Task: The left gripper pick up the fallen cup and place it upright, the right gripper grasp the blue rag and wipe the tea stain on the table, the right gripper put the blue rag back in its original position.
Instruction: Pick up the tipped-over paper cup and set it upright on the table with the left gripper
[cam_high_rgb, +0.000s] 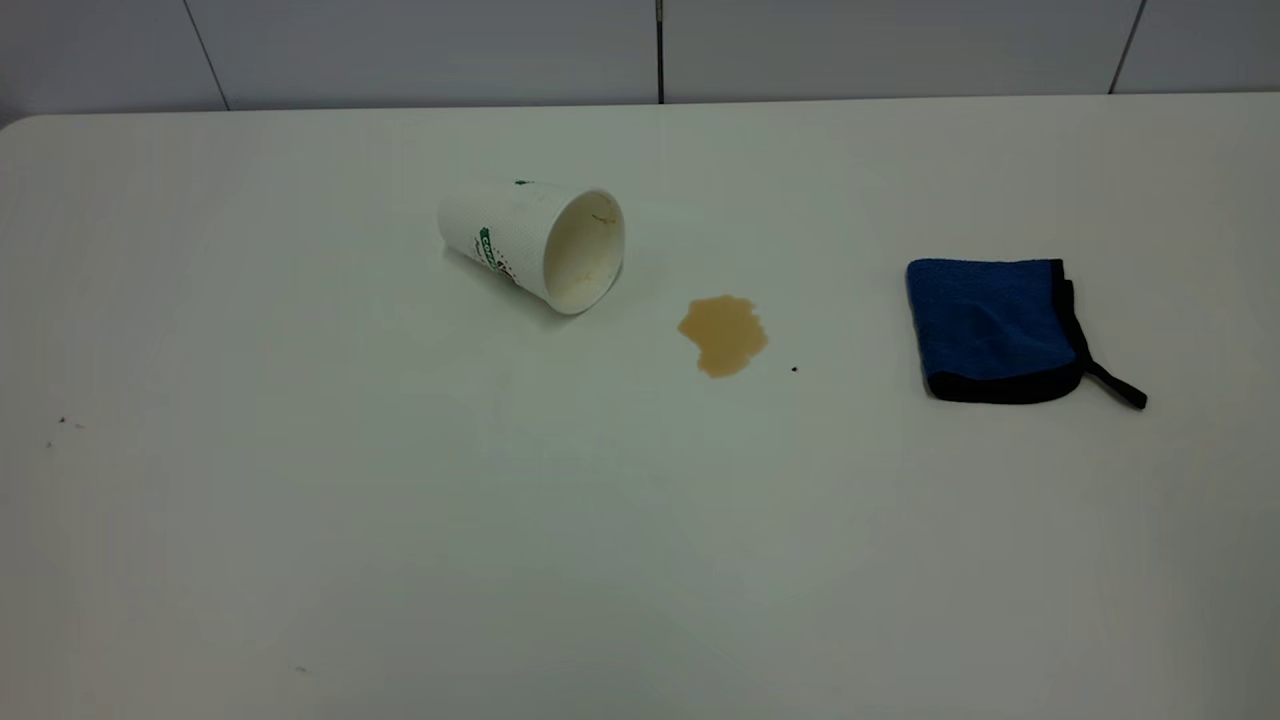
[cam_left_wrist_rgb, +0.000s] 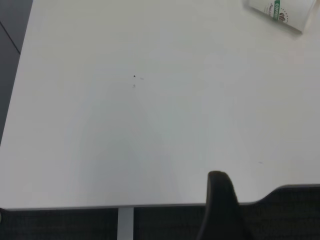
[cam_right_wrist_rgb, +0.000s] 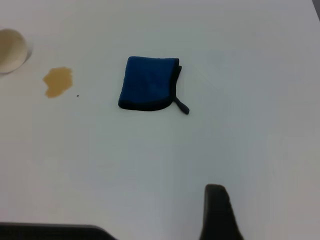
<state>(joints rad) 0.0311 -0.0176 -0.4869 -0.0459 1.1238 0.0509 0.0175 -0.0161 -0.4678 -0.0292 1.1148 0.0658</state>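
White cup's (cam_high_rgb: 535, 243) logo (cam_left_wrist_rgb: 279, 10) faces left wrist view.

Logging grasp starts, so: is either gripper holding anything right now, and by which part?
Nothing is held. The cup lies on its side and the blue rag lies untouched on the table.

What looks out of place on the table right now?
The cup lies on its side, mouth toward a light-brown tea stain on the table. The blue rag sits folded, apart from the spill.

White cup (cam_high_rgb: 520, 240), green logo; royal-blue rag (cam_high_rgb: 990, 328); tan stain (cam_high_rgb: 723, 335).
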